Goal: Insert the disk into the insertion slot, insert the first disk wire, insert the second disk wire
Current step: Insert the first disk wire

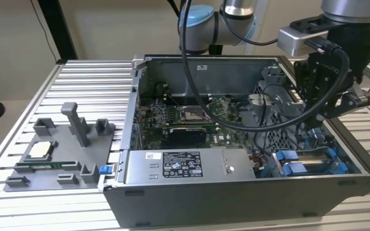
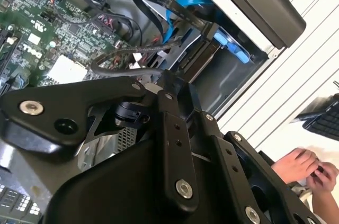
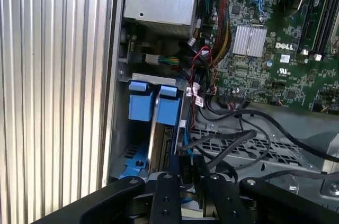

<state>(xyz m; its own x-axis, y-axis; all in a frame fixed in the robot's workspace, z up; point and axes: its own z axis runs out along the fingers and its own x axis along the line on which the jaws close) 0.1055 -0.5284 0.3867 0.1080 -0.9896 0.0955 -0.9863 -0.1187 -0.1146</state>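
The disk (image 3: 144, 108) stands on edge in the slot (image 3: 119, 134), in the case (image 1: 236, 202) corner on the exterior view's right. The claw (image 3: 184, 180) hangs just above it among black cables (image 3: 233, 142); whether it is spread or pinching something I cannot tell. The case rests on the ribbed tabletop (image 1: 75, 82).
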